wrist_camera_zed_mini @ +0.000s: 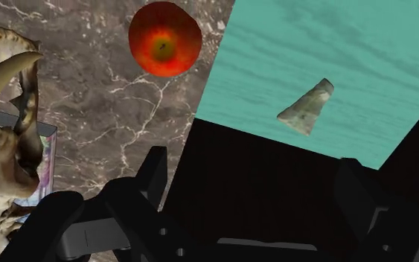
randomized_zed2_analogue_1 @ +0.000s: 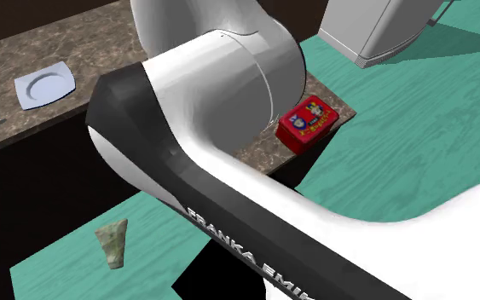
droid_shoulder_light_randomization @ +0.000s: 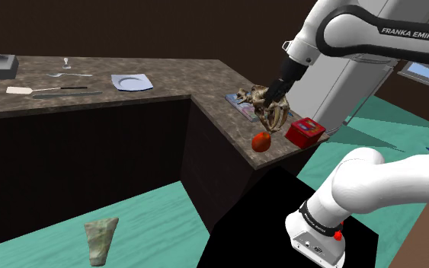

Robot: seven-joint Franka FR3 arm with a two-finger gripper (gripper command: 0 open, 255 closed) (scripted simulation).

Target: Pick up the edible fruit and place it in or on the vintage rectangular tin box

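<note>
The tool (wrist_camera_zed_mini: pixel 252 179), 2 black fingers spread wide, grips nothing. We see the white arm (droid_shoulder_light_randomization: pixel 327 15) arch over and angle down toward the desk (droid_shoulder_light_randomization: pixel 205 80) of veined brown stone. The round red-orange apple (droid_shoulder_light_randomization: pixel 261 141) lies at the desk's edge, near the glossy red rectangular tin (droid_shoulder_light_randomization: pixel 305 132).

bony skull (droid_shoulder_light_randomization: pixel 267 106) crowds counter (droid_shoulder_light_randomization: pixel 214 85) just beside apple (droid_shoulder_light_randomization: pixel 261 141); bare strip between apple, red tin (droid_shoulder_light_randomization: pixel 305 132).

Pincer (wrist_camera_zed_mini: pixel 254 195) spread wide, aimed dwn.
</note>
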